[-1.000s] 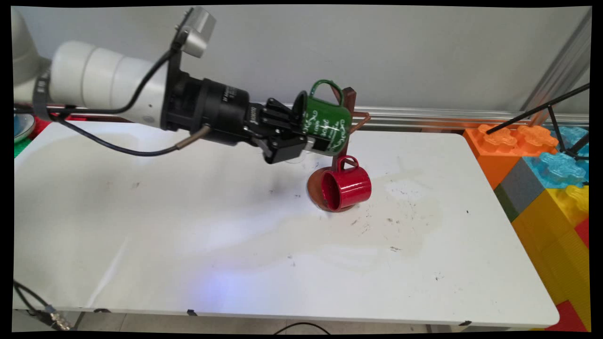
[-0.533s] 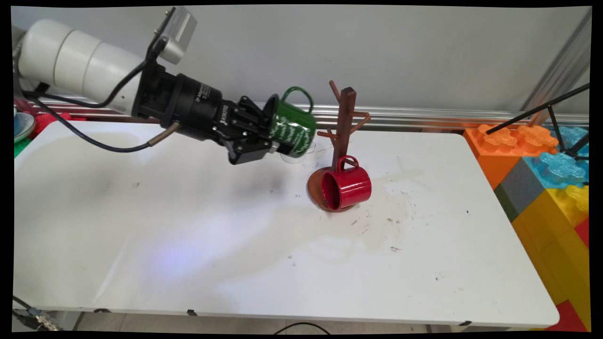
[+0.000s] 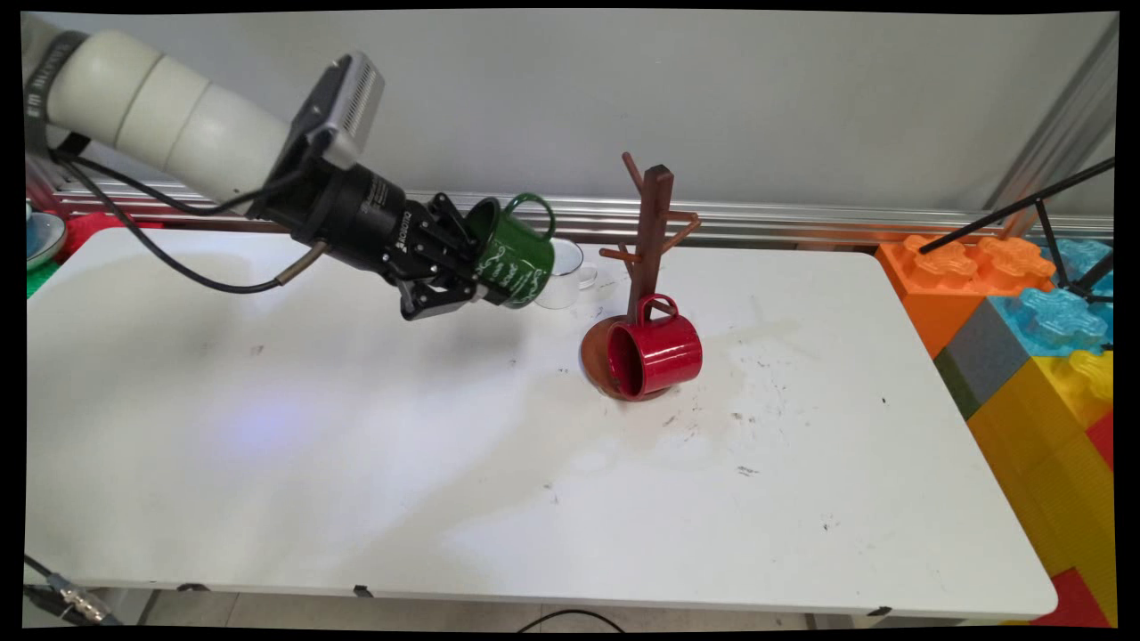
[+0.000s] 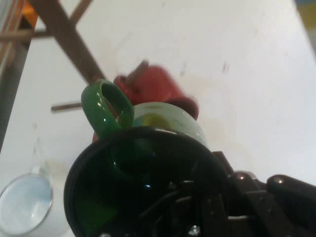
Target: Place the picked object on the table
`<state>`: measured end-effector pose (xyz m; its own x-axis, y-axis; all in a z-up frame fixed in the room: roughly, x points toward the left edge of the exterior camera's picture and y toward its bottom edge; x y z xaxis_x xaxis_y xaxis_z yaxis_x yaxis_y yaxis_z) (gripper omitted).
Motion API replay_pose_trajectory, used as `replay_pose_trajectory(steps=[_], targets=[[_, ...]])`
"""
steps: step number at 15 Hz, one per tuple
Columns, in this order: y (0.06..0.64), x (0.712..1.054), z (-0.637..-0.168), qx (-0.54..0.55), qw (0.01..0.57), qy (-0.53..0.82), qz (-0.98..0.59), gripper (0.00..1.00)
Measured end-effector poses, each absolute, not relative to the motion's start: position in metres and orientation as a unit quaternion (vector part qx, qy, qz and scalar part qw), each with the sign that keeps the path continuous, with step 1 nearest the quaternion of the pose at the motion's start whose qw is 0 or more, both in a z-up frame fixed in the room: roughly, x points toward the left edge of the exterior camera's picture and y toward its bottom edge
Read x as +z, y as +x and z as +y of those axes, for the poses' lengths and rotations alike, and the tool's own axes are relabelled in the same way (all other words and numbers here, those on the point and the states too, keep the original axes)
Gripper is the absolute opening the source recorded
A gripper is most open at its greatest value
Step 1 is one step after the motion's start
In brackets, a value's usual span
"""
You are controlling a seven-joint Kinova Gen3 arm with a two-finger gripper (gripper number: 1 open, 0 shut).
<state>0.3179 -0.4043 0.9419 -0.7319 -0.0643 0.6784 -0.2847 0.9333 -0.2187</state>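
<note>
**Green mug held aloft beside the mug tree**

A white tabletop is seen across the main view, with coloured giant blocks stacked off its right end. Near the far middle a brown mug tree is stood on its round base, and a red mug is hung on a low peg, its mouth turned to the left. The tool is clamped on the rim of a green mug, one finger inside the mouth and one outside, so the mug is carried tilted on its side, well clear of the tabletop and to the left of the tree. Just behind it a small white mug is stood upright.

The green mug is judged to be enamelled metal (light, stiff, glossy and probably slippery); a pinch on the rim wall is the natural hold, the handle being left free.

Height above the tabletop is shown only in the main view. Only the hand view shows the dark inside of the mug and the red mug directly beyond it.
</note>
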Motion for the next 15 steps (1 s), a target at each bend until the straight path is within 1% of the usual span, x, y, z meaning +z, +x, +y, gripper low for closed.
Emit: replay_pose_trajectory(steps=[4, 9, 15], targets=[[0.319, 0.931, -0.417, 0.163, 0.298, 0.079, -0.937, 0.00], [0.316, 0.905, -0.441, 0.168, 0.216, 0.053, -0.961, 0.00], [0.305, 0.872, -0.470, 0.161, 0.149, 0.035, -0.975, 0.00]])
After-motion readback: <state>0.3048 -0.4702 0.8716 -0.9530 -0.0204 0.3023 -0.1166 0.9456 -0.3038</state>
